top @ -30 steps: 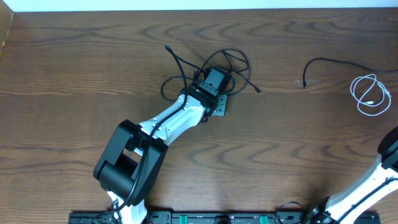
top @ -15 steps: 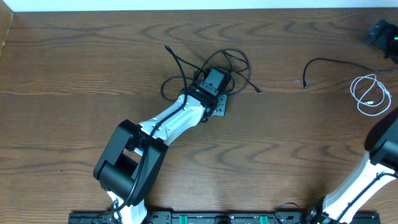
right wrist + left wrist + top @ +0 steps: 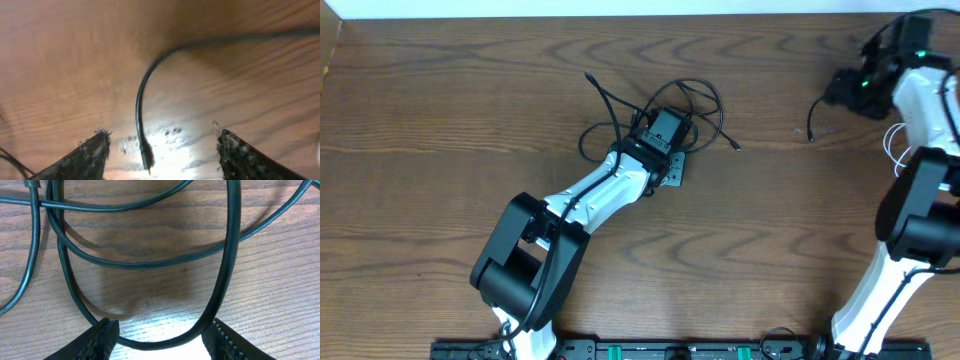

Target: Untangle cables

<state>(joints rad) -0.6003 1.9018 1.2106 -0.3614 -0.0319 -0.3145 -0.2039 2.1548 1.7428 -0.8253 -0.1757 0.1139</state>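
Table (image 3: 420, 200): bare brown wood, both arms reaching onto it; left arm (image 3: 600, 190) extended to the centre, right arm (image 3: 920, 210) extended to the far right corner.

Black tangle (image 3: 690, 105): several crossing loops at table centre; the left gripper (image 3: 161, 332) sits low over it, jaws apart, one loop lying in the gap and not clamped.

White cable (image 3: 890, 148): at the right edge, mostly hidden behind the right arm, well apart from the tangle.

Black cable end (image 3: 142, 100): a loose length at the right; whether it joins the central tangle cannot be told; its plug (image 3: 146, 157) lies on the table, with the right gripper (image 3: 162, 145) still above and moving towards it, jaws apart and without contact.

Risks, as judged: the plug is small and flat on the wood, so a closure slightly off line could pinch wood or flick it away; the left jaws span crossing strands, so closing there may catch two at once and tighten the knot; the right arm working close to the white cable may snag it.
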